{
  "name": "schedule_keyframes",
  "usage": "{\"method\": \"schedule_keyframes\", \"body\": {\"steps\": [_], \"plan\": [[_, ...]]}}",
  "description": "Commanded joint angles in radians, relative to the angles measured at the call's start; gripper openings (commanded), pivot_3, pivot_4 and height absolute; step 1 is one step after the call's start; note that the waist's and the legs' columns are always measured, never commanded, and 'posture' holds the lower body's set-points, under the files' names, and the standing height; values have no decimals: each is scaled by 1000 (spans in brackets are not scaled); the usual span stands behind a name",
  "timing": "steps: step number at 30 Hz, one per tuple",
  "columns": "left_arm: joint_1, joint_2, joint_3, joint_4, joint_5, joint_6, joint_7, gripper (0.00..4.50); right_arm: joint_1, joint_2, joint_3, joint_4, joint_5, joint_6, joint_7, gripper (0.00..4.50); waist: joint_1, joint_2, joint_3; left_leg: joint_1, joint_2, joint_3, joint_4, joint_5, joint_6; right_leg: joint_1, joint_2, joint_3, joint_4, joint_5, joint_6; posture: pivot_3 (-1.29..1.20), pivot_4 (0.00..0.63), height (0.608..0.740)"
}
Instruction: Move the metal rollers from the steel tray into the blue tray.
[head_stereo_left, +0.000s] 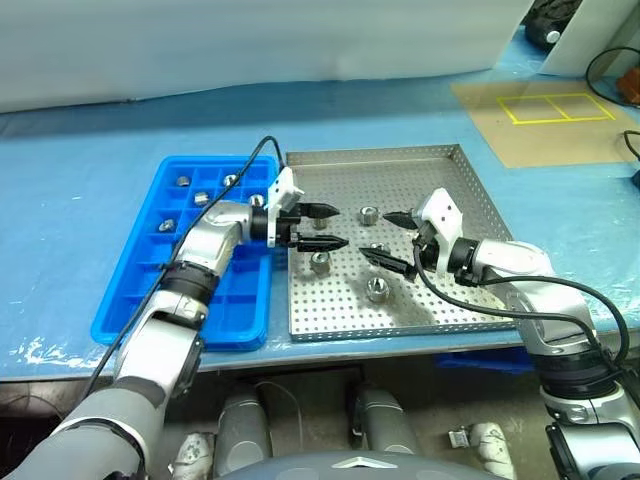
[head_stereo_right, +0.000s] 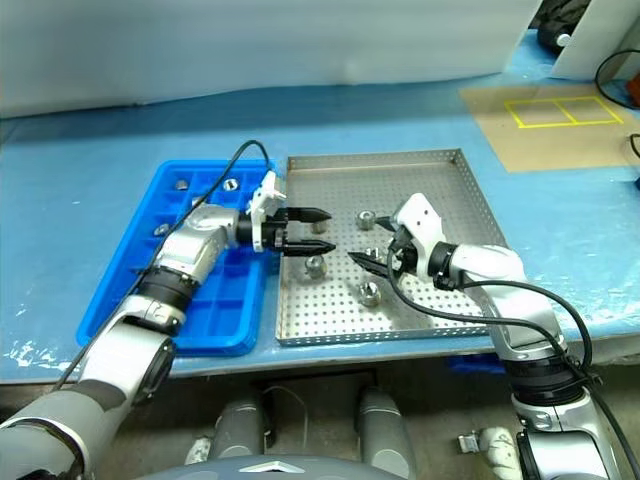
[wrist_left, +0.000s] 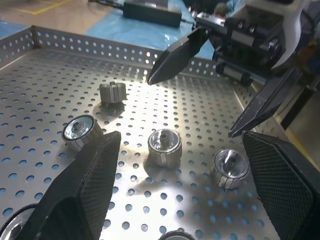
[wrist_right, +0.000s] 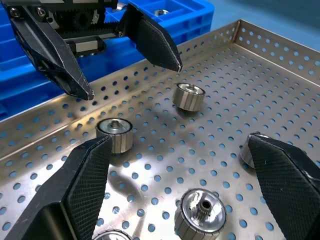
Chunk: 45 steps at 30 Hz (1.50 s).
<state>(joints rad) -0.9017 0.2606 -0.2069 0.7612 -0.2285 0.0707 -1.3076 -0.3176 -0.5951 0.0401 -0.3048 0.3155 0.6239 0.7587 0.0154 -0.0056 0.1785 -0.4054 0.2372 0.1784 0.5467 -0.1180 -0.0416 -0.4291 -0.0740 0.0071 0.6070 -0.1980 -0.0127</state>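
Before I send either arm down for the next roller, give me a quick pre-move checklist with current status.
1. Left tool open and empty: ok.
2. Right tool open and empty: ok.
3. Metal rollers still in the steel tray to pick: ok, several lie loose between the two tools.
4. Free compartments in the blue tray: ok, the near rows look empty; a few far cells hold rollers.
5. Clearance between arms: not ok, both tools face each other over the same rollers.
6. Which roller is targeted: cannot tell.
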Motion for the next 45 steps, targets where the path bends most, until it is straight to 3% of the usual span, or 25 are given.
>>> {"method": "schedule_keyframes", "body": {"steps": [1,8,17,25,30,35,39,42,45], "plan": [[-68,0,-22,141,85,-114,-12,4105,24,3,-19,-73,0,3,-39,4439,-2,0,0,0,0,0,0,0,0,0,0,0,0,0,0,-407,150,740],[-167,9,-80,314,221,-255,-111,4105,68,-4,-29,-101,-9,6,-100,4439,-2,0,0,0,0,0,0,0,0,0,0,1,-1,0,0,-448,150,740],[-165,3,-108,335,296,-311,-227,4105,90,3,-19,-112,-20,1,-144,4439,-3,0,0,0,0,0,0,0,0,1,0,1,-1,0,0,-464,150,740],[-187,15,-176,375,438,-415,-97,4105,82,12,-10,-93,-38,-10,-169,4439,-6,0,-1,4,0,0,0,0,0,4,0,1,-1,0,0,-463,150,740],[-187,10,-165,388,446,-432,-102,4105,84,21,-2,-91,-54,-18,-181,4439,-8,1,-1,5,0,0,0,0,0,4,0,1,0,0,0,-464,150,740],[-182,4,-147,389,431,-418,-100,2539,82,27,-1,-85,-69,-24,-185,4500,-9,1,-1,5,0,0,0,0,0,4,0,1,-1,0,0,-463,150,740],[-176,3,-138,385,418,-434,-127,2539,78,31,0,-79,-78,-28,-186,4500,-9,1,-1,5,0,0,0,0,0,4,0,0,-1,0,0,-463,150,740],[-175,-1,-125,382,409,-433,-116,2001,76,34,-2,-78,-80,-29,-185,4500,-10,1,-1,5,0,0,0,0,0,4,0,0,-1,0,0,-460,150,740],[-178,-7,-108,383,396,-418,-107,2001,74,36,-2,-76,-83,-29,-184,4500,-10,1,-1,4,0,0,0,0,0,4,0,0,-1,0,0,-459,150,740]]}}
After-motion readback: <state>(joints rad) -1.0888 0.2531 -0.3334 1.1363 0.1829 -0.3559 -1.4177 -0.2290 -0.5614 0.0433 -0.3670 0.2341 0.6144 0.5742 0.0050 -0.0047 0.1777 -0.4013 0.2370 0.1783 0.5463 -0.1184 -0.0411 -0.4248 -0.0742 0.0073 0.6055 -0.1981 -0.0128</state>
